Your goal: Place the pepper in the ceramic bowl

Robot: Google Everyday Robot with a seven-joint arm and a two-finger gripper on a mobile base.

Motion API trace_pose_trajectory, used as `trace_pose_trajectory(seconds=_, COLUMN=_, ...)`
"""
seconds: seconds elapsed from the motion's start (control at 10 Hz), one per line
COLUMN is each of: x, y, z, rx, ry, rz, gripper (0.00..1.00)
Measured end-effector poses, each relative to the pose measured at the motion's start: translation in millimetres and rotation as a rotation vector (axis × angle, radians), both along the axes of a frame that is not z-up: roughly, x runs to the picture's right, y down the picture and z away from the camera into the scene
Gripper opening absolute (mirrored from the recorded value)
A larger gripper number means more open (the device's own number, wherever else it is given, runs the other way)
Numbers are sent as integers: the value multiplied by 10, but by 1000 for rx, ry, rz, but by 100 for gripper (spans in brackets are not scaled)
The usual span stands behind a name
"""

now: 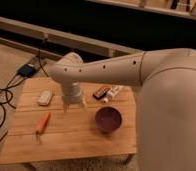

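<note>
Table: a low wooden table [71, 142] made of long boards stands on a pale brown floor.
Pepper: the orange pepper [42, 122] lies flat on the left part of the table, a little slanted. Nothing is touching it. It is out on the bare wood, well apart from the bowl.
Bowl: the dark purple bowl [109, 119] sits the right way up on the right part of the table, near the front.
Gripper: the gripper [74, 106] hangs down from the end of the arm, over the middle of the table. It is between the pepper and the bowl, a bit further back than both. I cannot tell how wide it is open. It does not have the pepper, which lies on the table off to its left.
Arm: the fat white arm [106, 72] comes in from the right, goes across above the table, and then bends down to the gripper.
Robot body: a big round white body [173, 115] fills the right side.
Remote: a white remote [45, 97] lies at the back left of the table, behind the pepper.
Small things: a small dark flat thing [100, 92] and a white tube [114, 92] lie side by side at the back of the table, behind the bowl.
Floor: black cables [2, 96] curl on the floor to the left of the table, and a little blue box [28, 70] sits on the floor behind it.
</note>
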State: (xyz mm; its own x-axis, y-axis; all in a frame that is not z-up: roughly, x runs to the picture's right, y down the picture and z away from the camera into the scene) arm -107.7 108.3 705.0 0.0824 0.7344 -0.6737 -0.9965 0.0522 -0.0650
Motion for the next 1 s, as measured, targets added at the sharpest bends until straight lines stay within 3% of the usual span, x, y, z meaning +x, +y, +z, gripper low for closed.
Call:
trace_pose_trajectory(seconds=0.5, x=-539, y=170, z=4, rx=-31, ry=-82, rz=-95, gripper=65)
trace_pose_trajectory(seconds=1.0, x=-1230, y=517, z=327, rx=-78, ry=-102, rz=-145, gripper=65)
